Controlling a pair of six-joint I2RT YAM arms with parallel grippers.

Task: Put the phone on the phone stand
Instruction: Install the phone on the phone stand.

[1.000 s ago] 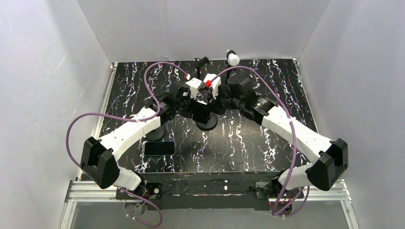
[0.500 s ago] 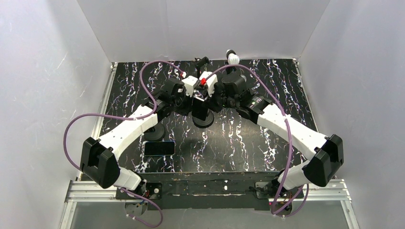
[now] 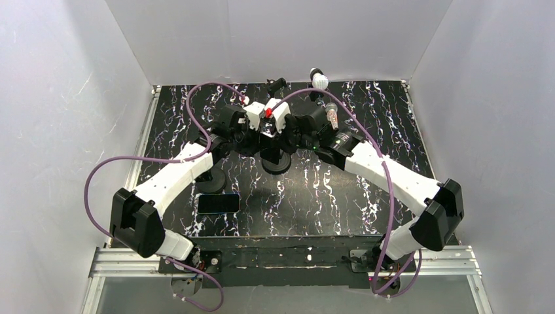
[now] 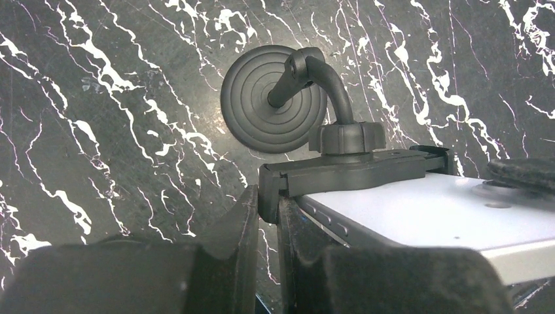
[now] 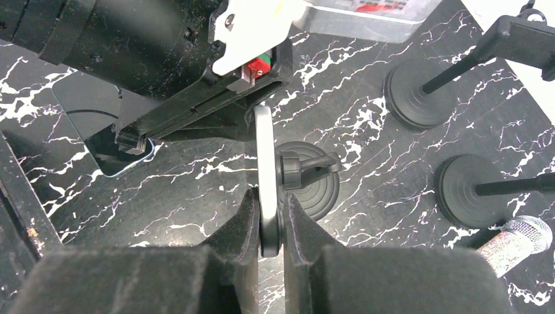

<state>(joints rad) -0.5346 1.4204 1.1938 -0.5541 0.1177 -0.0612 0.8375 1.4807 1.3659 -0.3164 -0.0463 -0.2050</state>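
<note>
A black phone stand [image 3: 275, 162] with a round ribbed base [image 4: 271, 98] stands mid-table between both wrists. A white-backed phone [image 4: 425, 209] sits in its clamp bar [image 4: 353, 173]. My left gripper [image 4: 267, 203] is shut on the left end of that clamp. My right gripper [image 5: 265, 216] is shut on the phone [image 5: 264, 170], seen edge-on and upright against the clamp's back [image 5: 291, 170]. In the top view the left gripper [image 3: 259, 135] and right gripper [image 3: 280, 135] meet over the stand, partly hiding the phone.
A second dark phone [image 3: 218, 203] lies flat near the front left, by another round stand base [image 3: 211, 178]. Two more black stands [image 5: 419, 91] [image 5: 471, 190] and a microphone [image 5: 517, 239] are toward the back. A white bulb-like object [image 3: 319, 80] sits at the back edge.
Both wrists have moved a little to the left and toward the back together, and the stand base has shifted with them. Both grips look unchanged.
</note>
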